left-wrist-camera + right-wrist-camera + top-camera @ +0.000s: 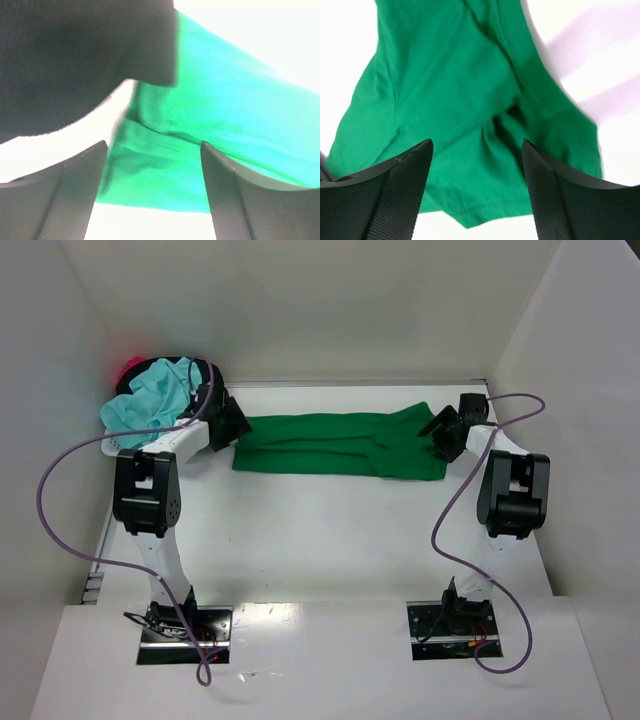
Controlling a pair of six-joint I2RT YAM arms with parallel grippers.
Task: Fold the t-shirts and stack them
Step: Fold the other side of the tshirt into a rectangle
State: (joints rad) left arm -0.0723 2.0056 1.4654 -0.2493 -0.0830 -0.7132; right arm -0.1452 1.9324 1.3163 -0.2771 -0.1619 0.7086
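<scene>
A bright green t-shirt (340,443) lies folded into a long band across the far middle of the table. My left gripper (232,426) hovers at its left end, jaws open, with the green cloth (155,170) lying loose below and between the fingers. My right gripper (443,435) is over the shirt's right end, also open, and the cloth (470,150) sits rumpled under its fingers, not pinched. A heap of other t-shirts, light turquoise (140,405), black (185,368) and pink-red (130,367), is piled at the far left corner.
White walls close in the table at the left, back and right. The heap rests in a small white basket (118,447) by the left wall. Purple cables (60,500) loop off both arms. A dark blurred mass (75,60) fills the upper left of the left wrist view.
</scene>
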